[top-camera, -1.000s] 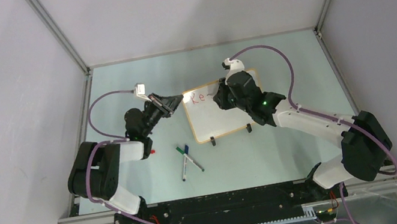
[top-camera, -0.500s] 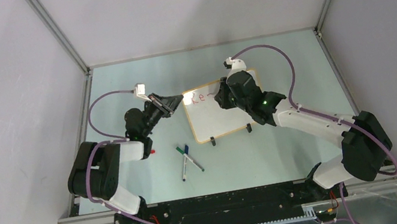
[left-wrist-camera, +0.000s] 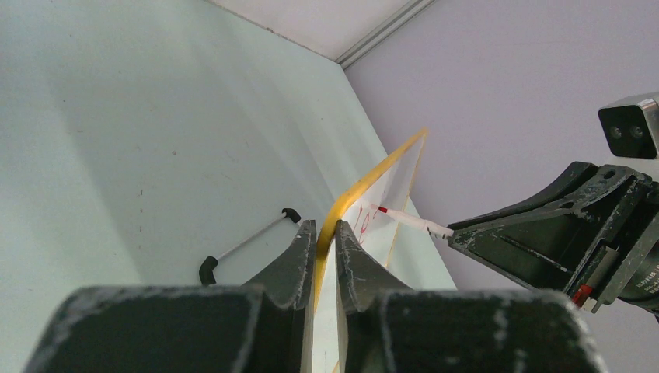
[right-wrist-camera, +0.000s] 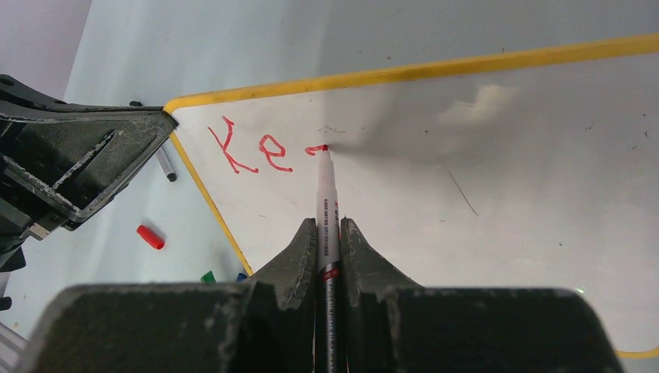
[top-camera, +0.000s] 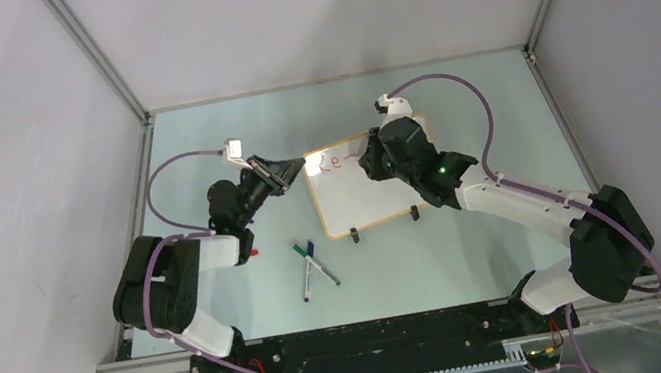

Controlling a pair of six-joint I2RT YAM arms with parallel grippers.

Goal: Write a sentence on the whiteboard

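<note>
Overhead view, left of centre: the left end effector [top-camera: 299, 164] is seen narrowed onto the upper-left corner of the whiteboard [top-camera: 365, 203]. In the left wrist view its fingers [left-wrist-camera: 292, 261] are pressed on either side of the tan-orange frame [left-wrist-camera: 365, 180]. The board is judged to be steadied by this grip.

Lower left of centre: a red cap [top-camera: 255, 253] is noted on the worktop [top-camera: 475, 101], close to the left arm. A small bunch of spare pens [top-camera: 312, 264], green and blue among them, lies below and left of the board, apart from it.

Centre: the whiteboard is propped on its two black clip feet [top-camera: 354, 235].

Of the sentence [right-wrist-camera: 252, 149], only "Ke" is written, in red, at the board's upper left. A short stroke of a third letter is begun just to its right. The rest of the white surface is bare except for faint smudges.

Right of centre: a red marker [right-wrist-camera: 326, 194] is gripped by its barrel in the right end effector [right-wrist-camera: 327, 225], closed tight around it. Its tip is set on the board at the end of the short stroke.

Progress is judged as early. The first word is not finished, and nearly all of the sentence is left to be written.
</note>
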